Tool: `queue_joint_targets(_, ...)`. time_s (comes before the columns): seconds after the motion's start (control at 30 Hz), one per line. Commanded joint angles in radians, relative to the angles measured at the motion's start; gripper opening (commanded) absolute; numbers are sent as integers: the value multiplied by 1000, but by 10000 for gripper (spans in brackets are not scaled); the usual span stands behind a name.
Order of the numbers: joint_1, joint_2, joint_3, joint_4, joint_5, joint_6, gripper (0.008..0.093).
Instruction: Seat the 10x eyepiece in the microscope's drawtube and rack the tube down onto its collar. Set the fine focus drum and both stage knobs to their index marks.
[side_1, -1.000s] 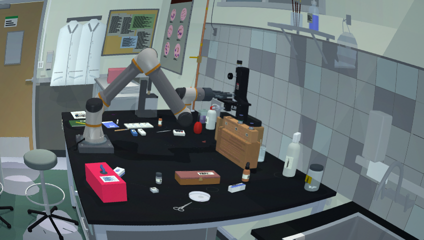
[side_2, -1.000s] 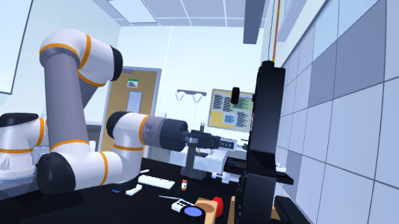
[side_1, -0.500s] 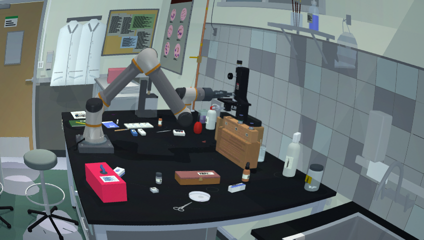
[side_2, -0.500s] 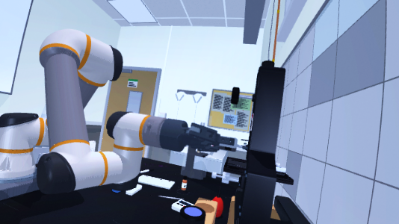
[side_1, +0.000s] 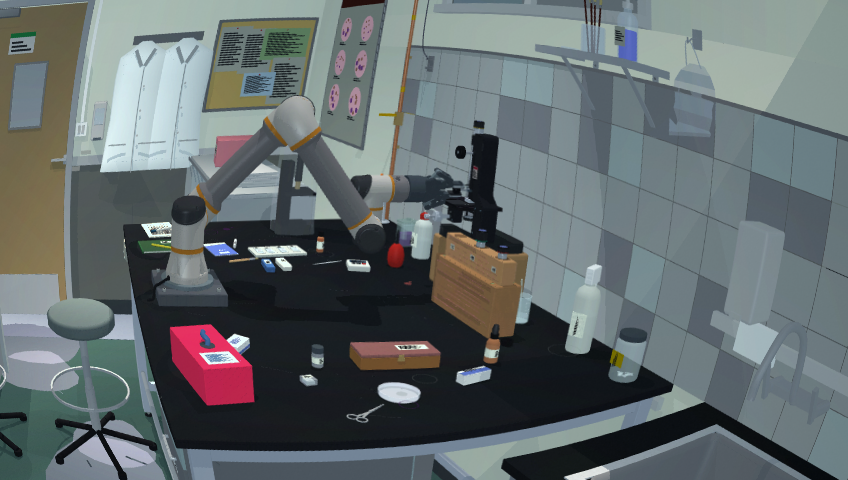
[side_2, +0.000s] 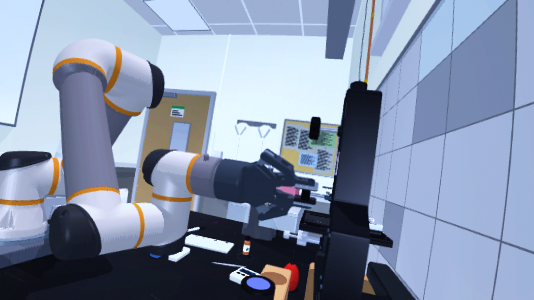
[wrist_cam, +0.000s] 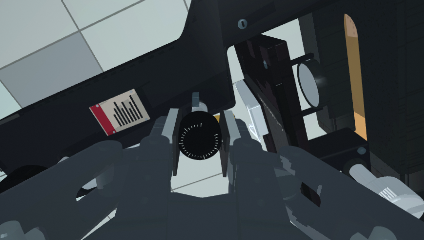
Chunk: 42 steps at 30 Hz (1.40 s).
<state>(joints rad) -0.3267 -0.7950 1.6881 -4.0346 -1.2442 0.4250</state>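
Note:
My gripper (wrist_cam: 198, 139) reaches in level from the left against the side of the black microscope (side_1: 483, 184), at about stage height. A black round drum with white tick marks around its face (wrist_cam: 200, 137) is clamped between the gripper's fingers, its face turned toward the wrist camera. The gripper (side_2: 295, 192) sits just left of the microscope's upright limb (side_2: 354, 170). A larger black knob (side_1: 460, 152) sticks out higher on the limb. The eyepiece (side_1: 478, 126) sits at the top of the tube. A round mirror (wrist_cam: 309, 84) hangs under the stage to the right of the drum.
Behind the microscope rises the grey tiled wall (side_1: 595, 154). A wooden case (side_1: 476, 279) stands in front of its base, with a white squeeze bottle (side_1: 421, 237) and a red bulb (side_1: 396, 254) below my forearm. Slides and small boxes lie across the black bench.

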Motion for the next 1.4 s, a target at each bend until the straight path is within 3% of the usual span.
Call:
queue_joint_targets(0.0,0,-1,0,0,0,-53,80)
queue_joint_targets(0.8,0,-1,0,0,0,-1451,80)
queue_joint_targets(1.1,0,-1,0,0,0,-1795,80)
queue_joint_targets(1.37,0,-1,0,0,0,-1968,80)
